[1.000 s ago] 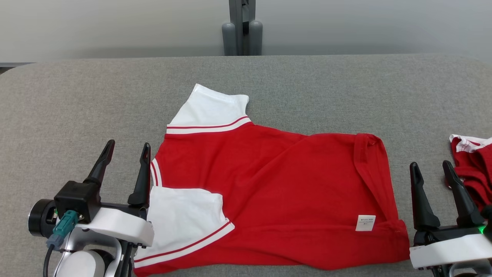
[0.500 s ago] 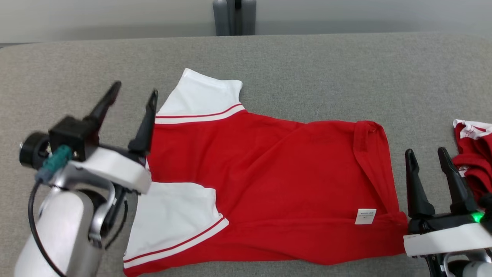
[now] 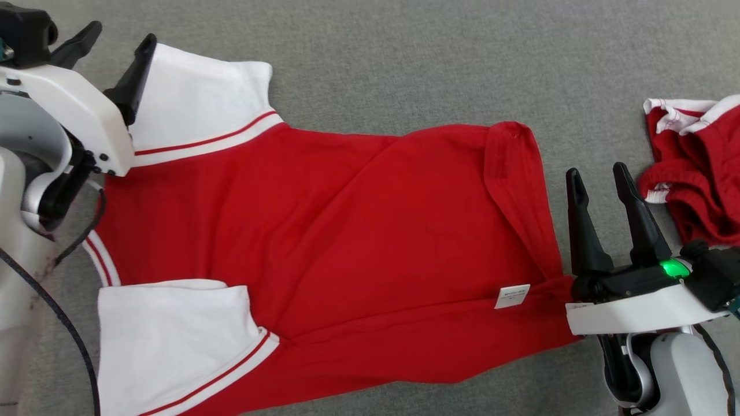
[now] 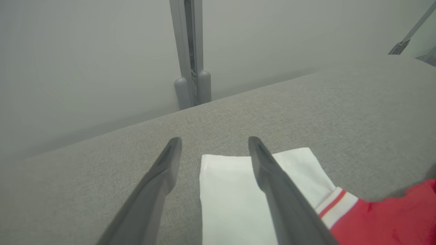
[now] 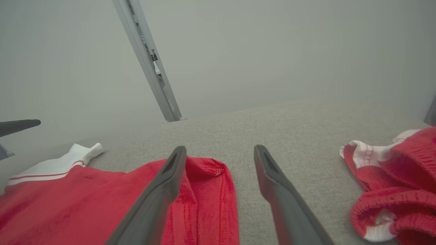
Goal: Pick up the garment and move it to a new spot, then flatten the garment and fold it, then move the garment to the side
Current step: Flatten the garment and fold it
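Observation:
The garment (image 3: 324,231) is a red shirt with white sleeves, spread flat on the grey table (image 3: 404,58). Its far sleeve (image 3: 196,98) lies at the upper left and its near sleeve (image 3: 167,341) at the lower left. My left gripper (image 3: 118,34) hovers open at the far sleeve's outer edge. In the left wrist view that gripper (image 4: 214,140) straddles the sleeve's (image 4: 231,190) corner, holding nothing. My right gripper (image 3: 596,171) stands open just right of the hem, beside the white label (image 3: 513,296). The right wrist view shows its left finger over the hem (image 5: 204,190).
A second red and white garment (image 3: 699,167) lies crumpled at the right edge, close to my right gripper; the right wrist view shows this crumpled garment (image 5: 391,183) too. A grey post (image 4: 190,68) stands behind the table's far edge. Bare grey cloth stretches beyond the shirt.
The head camera has tilted down, so the whole picture shifted. My left gripper has travelled from beside the near sleeve out to the far sleeve. The right gripper keeps its place by the hem.

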`<state>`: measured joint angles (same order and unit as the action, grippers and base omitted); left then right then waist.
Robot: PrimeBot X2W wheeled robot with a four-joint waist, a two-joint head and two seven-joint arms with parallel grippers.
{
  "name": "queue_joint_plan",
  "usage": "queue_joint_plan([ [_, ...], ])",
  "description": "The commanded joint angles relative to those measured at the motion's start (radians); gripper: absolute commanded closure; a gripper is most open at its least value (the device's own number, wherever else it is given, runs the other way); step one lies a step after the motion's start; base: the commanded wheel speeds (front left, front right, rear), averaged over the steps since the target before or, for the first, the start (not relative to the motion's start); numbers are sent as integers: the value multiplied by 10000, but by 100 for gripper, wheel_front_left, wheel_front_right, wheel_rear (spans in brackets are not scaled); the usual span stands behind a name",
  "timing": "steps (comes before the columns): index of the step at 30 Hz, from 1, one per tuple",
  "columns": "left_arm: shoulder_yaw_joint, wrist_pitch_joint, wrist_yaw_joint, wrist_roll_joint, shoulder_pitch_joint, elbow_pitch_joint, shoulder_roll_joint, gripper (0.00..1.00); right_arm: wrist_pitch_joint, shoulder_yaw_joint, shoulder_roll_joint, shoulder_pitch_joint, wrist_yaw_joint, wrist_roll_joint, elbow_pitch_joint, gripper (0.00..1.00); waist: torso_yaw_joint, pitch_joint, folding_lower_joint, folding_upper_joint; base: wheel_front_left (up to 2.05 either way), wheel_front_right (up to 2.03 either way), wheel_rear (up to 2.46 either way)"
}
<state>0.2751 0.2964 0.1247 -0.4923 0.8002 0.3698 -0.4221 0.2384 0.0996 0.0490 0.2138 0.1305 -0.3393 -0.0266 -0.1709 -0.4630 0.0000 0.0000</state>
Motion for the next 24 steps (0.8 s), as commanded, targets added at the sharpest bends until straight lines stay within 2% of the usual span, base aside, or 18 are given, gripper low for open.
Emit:
queue_joint_plan([
  [1,162,79,58,-166,289,150,-294,0,128,-4,40,166,8,-76,-108,0,-592,-650,0,0,0,0,0],
  [6,1103,428,53,-1340,716,484,-1402,0,262,192,37,427,8,-316,-449,0,-855,-1064,0,0,0,0,0],
  [10,1623,326,57,-1913,899,748,-1964,0,286,233,41,547,8,-422,-569,0,-969,-1178,0,0,0,0,0],
  [17,2302,282,57,-2826,1056,1088,-2367,0,287,251,40,686,8,-441,-520,0,-1079,-1271,0,0,0,0,0],
  [18,2399,256,58,-2957,1077,1120,-2436,18,288,246,41,714,8,-465,-540,0,-1096,-1275,0,0,0,0,0],
  [19,2570,328,58,-3082,1094,1112,-2490,50,288,234,43,751,8,-517,-548,0,-1111,-1282,0,0,0,0,0],
  [20,2695,395,58,-3299,1096,1123,-2513,100,288,208,41,829,8,-513,-547,0,-1115,-1285,0,0,0,0,0],
  [24,3228,347,58,-3672,1326,820,-2678,100,286,196,38,1400,8,-1,-897,0,-977,-1315,0,0,0,0,0],
])
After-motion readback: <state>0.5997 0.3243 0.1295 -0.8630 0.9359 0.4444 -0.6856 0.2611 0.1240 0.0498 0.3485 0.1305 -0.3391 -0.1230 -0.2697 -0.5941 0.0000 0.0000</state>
